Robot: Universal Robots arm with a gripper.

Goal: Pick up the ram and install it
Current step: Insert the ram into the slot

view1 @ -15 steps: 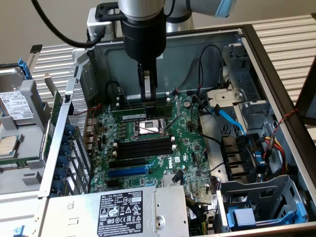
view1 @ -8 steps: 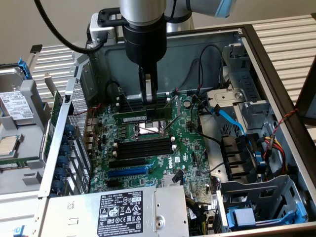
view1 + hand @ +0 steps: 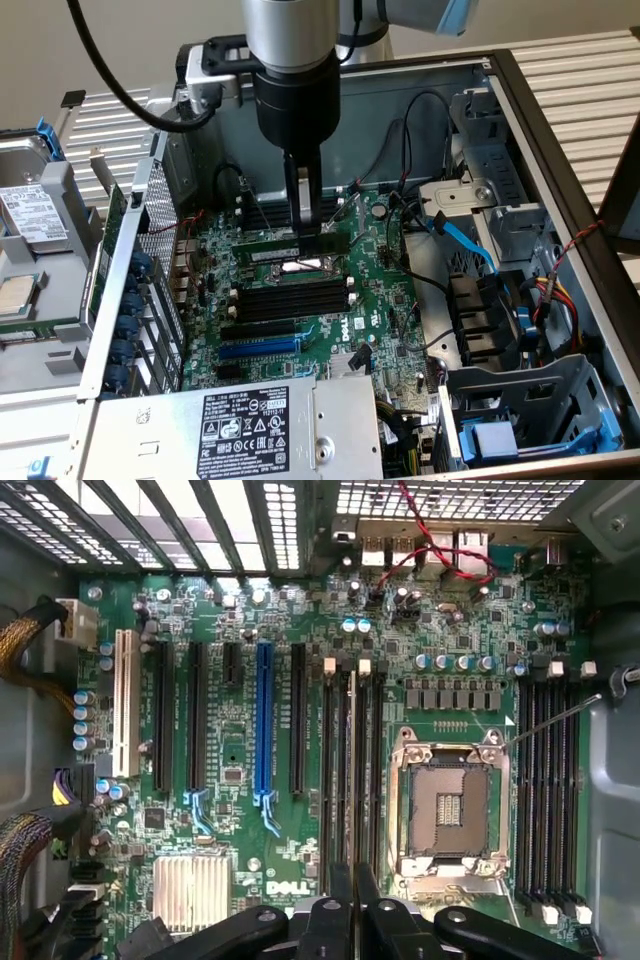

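- A robot arm reaches down into an open computer case (image 3: 556, 170), its pincer (image 3: 318, 238) closed to a narrow gap on the ram (image 3: 280, 252), gripping the strip near its middle.
- In the exterior view the ram is a long green strip with a small white label. It lies level, parallel to the black memory slots (image 3: 290, 300), and reaches mostly toward that view's left of the fingers.
- From the wrist view the pincer (image 3: 350, 885) holds the ram (image 3: 352, 770) edge-on, a thin pale line. It runs along the bank of black memory slots (image 3: 332, 780) between the blue expansion slot (image 3: 263, 720) and the open CPU socket (image 3: 452, 805).
- Whether the strip's lower edge has entered a slot cannot be told.
- A second bank of black slots (image 3: 548, 790) sits on the far side of the socket.
- A finned heatsink (image 3: 192, 892) stands on the green motherboard (image 3: 385, 300).
- A labelled power supply (image 3: 245, 430) occupies the near edge of the case, with a blue cable (image 3: 465, 240) toward the exterior view's right.
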